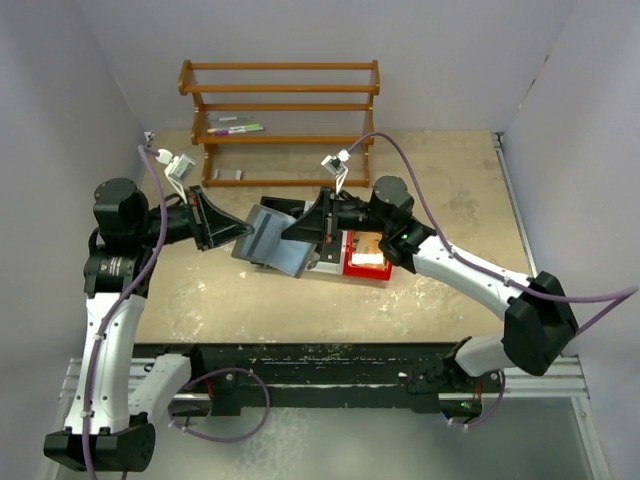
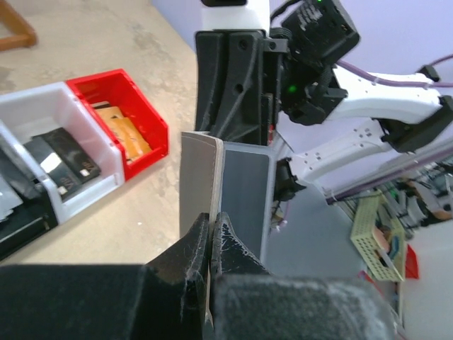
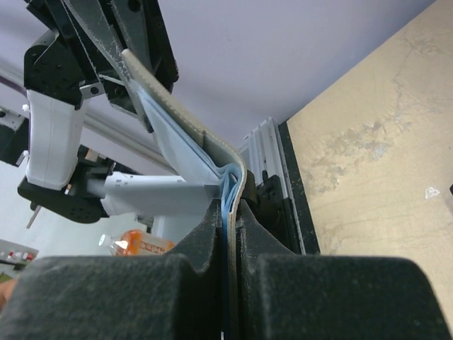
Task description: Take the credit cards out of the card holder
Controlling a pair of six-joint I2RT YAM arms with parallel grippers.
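Observation:
The grey-blue card holder [image 1: 270, 242] hangs folded open above the table between both arms. My left gripper [image 1: 247, 233] is shut on the edge of its left panel. In the left wrist view the jaws [image 2: 212, 230] pinch that thin pale panel [image 2: 201, 170], with the darker inner face [image 2: 244, 191] beside it. My right gripper [image 1: 291, 236] is shut on the other panel. In the right wrist view the jaws [image 3: 230, 212] squeeze the holder [image 3: 180, 131] with its light blue inner layers. Tan credit cards [image 2: 122, 131] lie in the red bin [image 2: 152, 117]. Whether cards sit inside the holder I cannot tell.
A row of bins stands under and right of the holder: red [image 1: 368, 262], then white [image 2: 49, 113] with dark cards [image 2: 67, 159]; a black bin is at the left edge of the left wrist view. A wooden rack [image 1: 280, 110] holding pens stands at the back. Walls close in both sides.

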